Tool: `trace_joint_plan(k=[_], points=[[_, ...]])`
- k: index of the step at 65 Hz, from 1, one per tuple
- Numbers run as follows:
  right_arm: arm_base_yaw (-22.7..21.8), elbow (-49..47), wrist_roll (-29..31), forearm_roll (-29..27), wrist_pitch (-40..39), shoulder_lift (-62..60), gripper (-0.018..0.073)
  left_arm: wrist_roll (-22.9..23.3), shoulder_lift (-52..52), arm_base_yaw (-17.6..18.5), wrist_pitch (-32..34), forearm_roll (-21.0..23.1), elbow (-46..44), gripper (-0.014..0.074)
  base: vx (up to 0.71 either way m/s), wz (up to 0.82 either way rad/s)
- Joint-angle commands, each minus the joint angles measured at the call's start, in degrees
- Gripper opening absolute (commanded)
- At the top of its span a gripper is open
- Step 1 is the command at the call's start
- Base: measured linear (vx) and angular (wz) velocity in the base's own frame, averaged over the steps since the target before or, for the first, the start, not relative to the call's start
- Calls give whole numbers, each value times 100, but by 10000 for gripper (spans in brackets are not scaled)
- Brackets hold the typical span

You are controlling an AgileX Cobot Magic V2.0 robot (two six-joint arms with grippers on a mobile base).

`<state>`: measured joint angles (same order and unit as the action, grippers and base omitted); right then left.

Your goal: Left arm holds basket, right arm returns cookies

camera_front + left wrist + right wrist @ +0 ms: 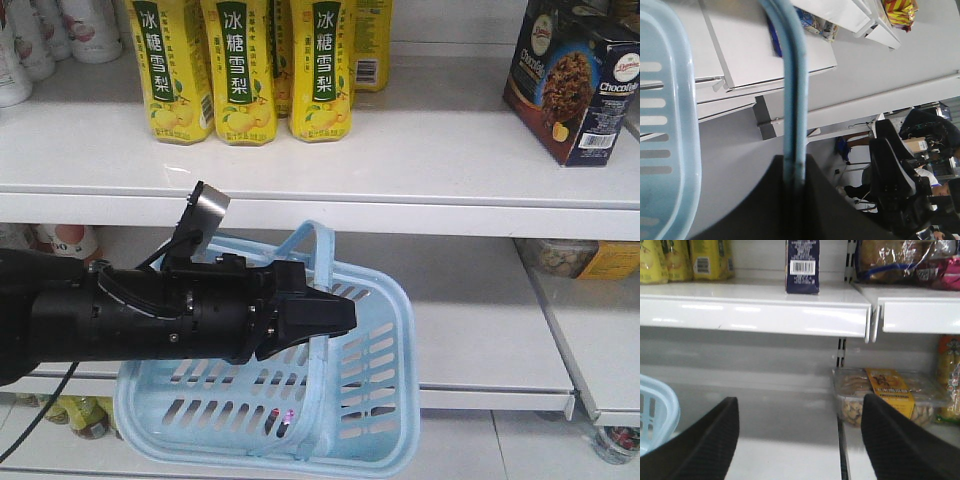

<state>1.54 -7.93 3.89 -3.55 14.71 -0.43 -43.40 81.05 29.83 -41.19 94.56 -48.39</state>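
The light blue basket [385, 400] hangs in front of the lower shelf by its loop handles. My left gripper [335, 318], at the end of the thick black arm, is shut on the handles. In the left wrist view the handle [792, 95] runs straight into the closed jaws of the left gripper [795, 167], with the slotted basket wall [665, 130] at the left. The cookies [575, 85] stand upright on the upper shelf at the right; the right wrist view shows the barcode side of the cookies [802, 265]. My right gripper [800, 407] is open and empty below that shelf, with the basket corner [655, 412] to its left.
Yellow-labelled drink bottles [245, 65] stand in a row on the upper shelf, left of the cookies. The white shelf edge [420, 215] juts out above the basket. A clear tub of snacks [885, 395] sits on the lower shelf at the right, with bagged bread [900, 260] above.
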Motion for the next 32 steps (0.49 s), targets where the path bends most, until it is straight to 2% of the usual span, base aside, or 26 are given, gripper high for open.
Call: trace_joint_plan(k=[1, 10, 18, 28, 32], points=[[-33, -153, 11, 30, -618, 79, 468, -89, -194, -15, 10, 392, -198, -3, 0, 0], [-33, -153, 11, 30, -618, 79, 403, -89, -194, -15, 10, 392, -198, -3, 0, 0], [-33, -153, 11, 30, -508, 79, 251, -89, -194, -15, 10, 392, -198, -3, 0, 0], [-33, -153, 11, 30, -404, 79, -7, -89, -194, -15, 10, 392, -198, -3, 0, 0], [-33, -153, 11, 30, -409, 79, -15, -89, -194, -15, 10, 392, -198, -3, 0, 0]])
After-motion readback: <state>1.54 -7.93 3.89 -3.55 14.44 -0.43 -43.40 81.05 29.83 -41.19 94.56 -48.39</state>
